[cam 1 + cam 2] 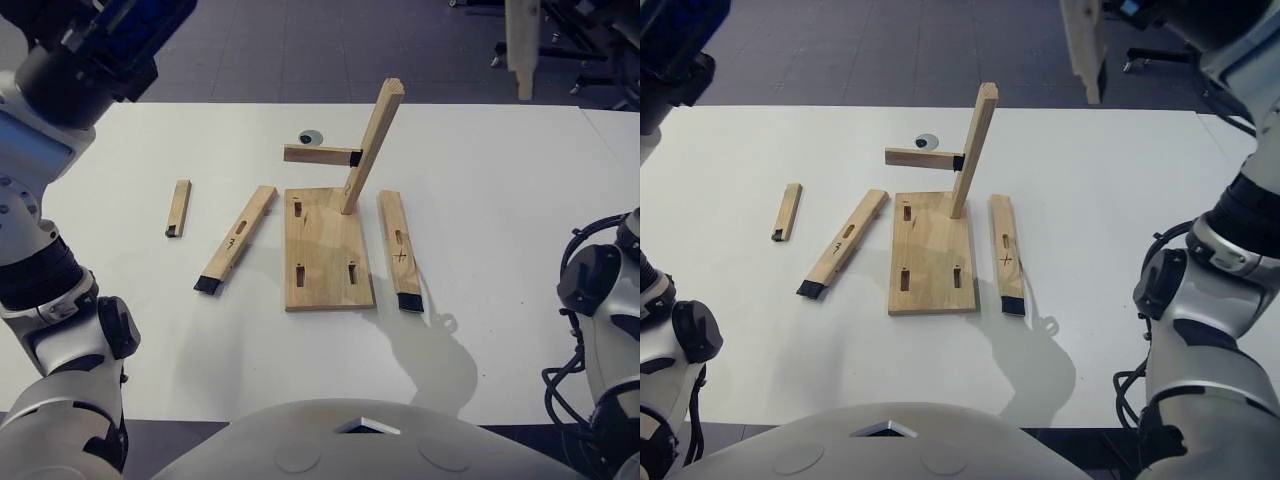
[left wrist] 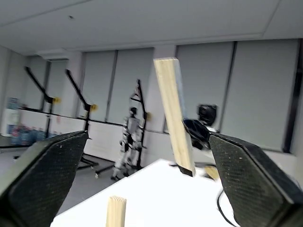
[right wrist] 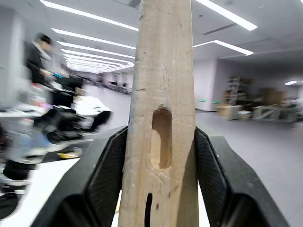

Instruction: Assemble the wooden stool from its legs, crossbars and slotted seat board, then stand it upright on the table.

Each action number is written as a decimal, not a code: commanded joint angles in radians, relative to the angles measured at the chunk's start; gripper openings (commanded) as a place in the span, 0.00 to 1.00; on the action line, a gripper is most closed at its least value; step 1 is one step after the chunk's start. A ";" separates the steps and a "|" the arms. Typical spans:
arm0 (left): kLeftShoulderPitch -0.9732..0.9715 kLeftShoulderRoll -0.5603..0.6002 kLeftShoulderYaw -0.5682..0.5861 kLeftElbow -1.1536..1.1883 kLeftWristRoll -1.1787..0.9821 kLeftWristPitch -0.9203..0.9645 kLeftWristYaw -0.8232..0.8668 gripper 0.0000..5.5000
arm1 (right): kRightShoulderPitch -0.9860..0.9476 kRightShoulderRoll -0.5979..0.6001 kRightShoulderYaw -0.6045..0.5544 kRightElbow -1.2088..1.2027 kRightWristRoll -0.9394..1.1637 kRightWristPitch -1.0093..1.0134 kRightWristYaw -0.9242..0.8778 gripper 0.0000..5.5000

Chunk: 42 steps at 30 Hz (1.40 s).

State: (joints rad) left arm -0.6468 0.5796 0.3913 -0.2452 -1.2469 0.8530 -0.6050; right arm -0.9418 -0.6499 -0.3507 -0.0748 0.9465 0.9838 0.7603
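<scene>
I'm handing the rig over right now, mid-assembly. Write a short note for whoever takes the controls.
Left gripper: open, empty, raised at the far left of the table.
Right gripper: shut on a slotted leg, held high over the far right.
Seat board: flat, mid-table. The standing leg sits tilted in its far right slot, with the fitted crossbar jutting left from it.
Loose: left leg and right leg beside the board; short crossbar farther left.
Done: one leg, one crossbar.
Left: three legs, the short crossbar, standing the stool upright.
</scene>
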 commanded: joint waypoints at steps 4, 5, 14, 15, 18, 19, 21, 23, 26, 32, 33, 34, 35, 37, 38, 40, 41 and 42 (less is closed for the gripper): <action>-0.108 -0.040 -0.135 0.109 0.042 -0.007 -0.172 0.84 | -0.017 0.111 0.078 0.096 0.125 0.075 0.100 0.38; -0.124 -0.051 -0.142 0.111 0.030 -0.002 -0.174 0.84 | -0.016 0.130 0.088 0.096 0.135 0.080 0.103 0.38; -0.218 -0.150 -0.172 0.167 -0.022 0.039 -0.091 0.84 | 0.102 0.268 0.157 -0.043 0.164 0.048 0.051 0.38; -0.216 -0.155 -0.170 0.167 -0.029 0.045 -0.077 0.84 | 0.108 0.273 0.159 -0.052 0.161 0.039 0.044 0.38; -0.200 -0.171 -0.171 0.149 -0.049 0.063 -0.038 0.84 | 0.118 0.279 0.163 -0.069 0.153 0.021 0.033 0.38; -0.194 -0.177 -0.174 0.143 -0.059 0.071 -0.023 0.84 | 0.122 0.281 0.165 -0.074 0.152 0.016 0.029 0.38; -0.175 -0.188 -0.184 0.125 -0.065 0.081 0.001 0.84 | 0.126 0.284 0.168 -0.082 0.153 0.008 0.020 0.38; -0.168 -0.196 -0.185 0.114 -0.075 0.086 0.018 0.84 | 0.128 0.286 0.175 -0.079 0.150 -0.001 0.016 0.38; -0.177 -0.201 -0.183 0.112 -0.097 0.093 0.038 0.84 | 0.139 0.291 0.188 -0.083 0.142 -0.011 0.012 0.38; -0.198 -0.197 -0.174 0.139 -0.131 0.108 0.069 0.84 | 0.155 0.282 0.204 -0.091 0.142 -0.023 0.019 0.38; -0.202 -0.198 -0.173 0.145 -0.137 0.109 0.075 0.84 | 0.158 0.282 0.206 -0.092 0.140 -0.024 0.021 0.38; -0.205 -0.199 -0.172 0.150 -0.142 0.111 0.081 0.84 | 0.160 0.282 0.207 -0.093 0.138 -0.025 0.022 0.38; -0.206 -0.200 -0.172 0.155 -0.149 0.116 0.086 0.84 | 0.162 0.282 0.208 -0.094 0.138 -0.027 0.021 0.38; -0.203 -0.201 -0.176 0.156 -0.155 0.121 0.092 0.84 | 0.164 0.283 0.209 -0.096 0.138 -0.030 0.019 0.38; -0.201 -0.201 -0.178 0.155 -0.157 0.122 0.095 0.84 | 0.166 0.284 0.209 -0.097 0.138 -0.030 0.018 0.38; -0.200 -0.202 -0.181 0.153 -0.161 0.124 0.102 0.79 | 0.167 0.286 0.208 -0.101 0.139 -0.031 0.014 0.38; -0.197 -0.202 -0.182 0.151 -0.164 0.125 0.106 0.76 | 0.167 0.287 0.210 -0.100 0.138 -0.033 0.015 0.38; -0.194 -0.202 -0.184 0.148 -0.166 0.127 0.109 0.74 | 0.167 0.288 0.211 -0.100 0.138 -0.035 0.015 0.38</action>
State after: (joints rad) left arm -0.8287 0.3795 0.2116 -0.0925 -1.4053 0.9579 -0.5075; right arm -0.7760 -0.3592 -0.1458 -0.1642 1.0868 0.9573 0.7762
